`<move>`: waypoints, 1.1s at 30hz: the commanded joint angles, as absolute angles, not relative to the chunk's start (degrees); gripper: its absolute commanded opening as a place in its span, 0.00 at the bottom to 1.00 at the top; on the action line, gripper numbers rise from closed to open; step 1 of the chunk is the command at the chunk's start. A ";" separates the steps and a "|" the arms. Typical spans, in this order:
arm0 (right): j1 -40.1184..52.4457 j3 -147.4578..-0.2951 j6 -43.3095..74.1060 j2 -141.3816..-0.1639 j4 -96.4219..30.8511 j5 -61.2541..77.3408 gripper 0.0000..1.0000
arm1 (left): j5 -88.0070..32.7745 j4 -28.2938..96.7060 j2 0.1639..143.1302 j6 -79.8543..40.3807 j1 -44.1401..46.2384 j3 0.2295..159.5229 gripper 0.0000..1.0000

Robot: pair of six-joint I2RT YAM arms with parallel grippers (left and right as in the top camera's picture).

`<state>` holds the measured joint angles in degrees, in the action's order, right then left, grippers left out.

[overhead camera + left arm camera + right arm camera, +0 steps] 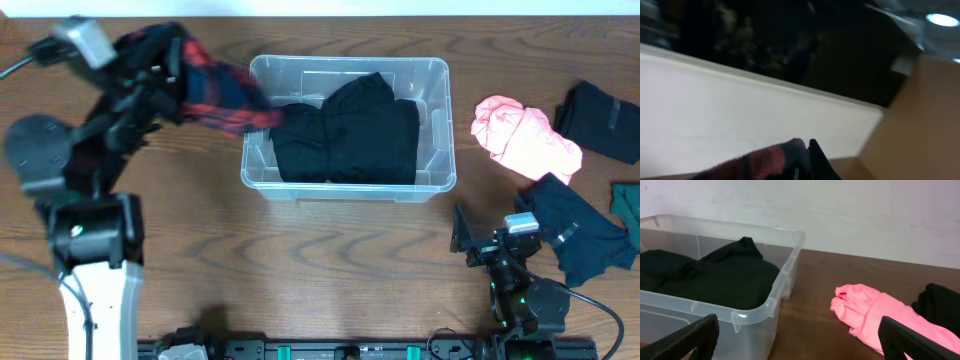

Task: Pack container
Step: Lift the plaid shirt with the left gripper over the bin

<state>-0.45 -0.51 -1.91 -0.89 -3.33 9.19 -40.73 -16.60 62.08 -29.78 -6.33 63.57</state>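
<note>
Left arm is at the table's left side, elbow bent, wrist raised and angled toward the container's left end. Left gripper [165, 72] is clenched on a red-and-black plaid garment [215, 95]. The cloth bunches at the fingers and trails right, its free end hanging in the air above the container's left rim. In the left wrist view the dark fingertips [812, 157] sit pressed together with plaid fabric [760, 162] beside them; the rest is blurred wall and ceiling.

Right arm sits low at the table's near right corner, folded, wrist aimed toward the container. Right gripper [490, 235] is released, jaws spread wide, holding nothing and touching nothing; its fingers [690, 340] frame the bottom corners of the right wrist view.

The container [445, 130], a clear rectangular bin, stands upright at table centre toward the far edge. A black garment [345, 135] fills most of it, heaped toward the middle and right.

On the table [300, 270], the strip in front of the container is bare wood. To the container's right, near but apart from it, lies a pink garment [525, 135]. A black garment [600, 120] is just beyond that. Another dark garment [575, 230] lies beside the right arm, and a teal piece [628, 205] is at the right edge.
</note>
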 commanded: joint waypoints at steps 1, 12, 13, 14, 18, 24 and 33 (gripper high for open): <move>-0.03 -0.32 -2.22 -0.64 -3.44 9.10 0.99 | -40.69 -19.57 64.53 -29.45 -2.61 65.67 0.06; -0.03 -0.32 -2.22 -0.64 -3.44 9.15 0.99 | -34.15 -29.19 73.82 -29.89 9.41 65.91 0.06; -0.03 -0.32 -2.22 -0.64 -3.44 9.15 0.99 | -33.21 -29.93 74.61 -29.89 10.50 65.98 0.06; -0.03 -0.32 -2.22 -0.67 -3.44 9.15 0.99 | -31.97 -30.74 75.57 -29.87 11.70 66.04 0.06; -0.03 -0.32 -2.22 -0.64 -3.44 9.15 0.99 | -28.77 -32.77 79.24 -29.82 15.55 67.05 0.06; -0.03 -0.32 -2.22 -0.64 -3.44 9.15 0.99 | -28.51 -33.52 85.65 -29.63 19.66 71.59 0.06; -0.03 -0.32 -2.22 -0.64 -3.44 9.15 0.99 | -38.70 -24.21 91.53 -20.16 23.99 81.23 0.06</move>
<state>-0.45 -0.51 -1.91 -0.89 -3.33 9.19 -33.98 -25.78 91.85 -26.24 22.94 77.14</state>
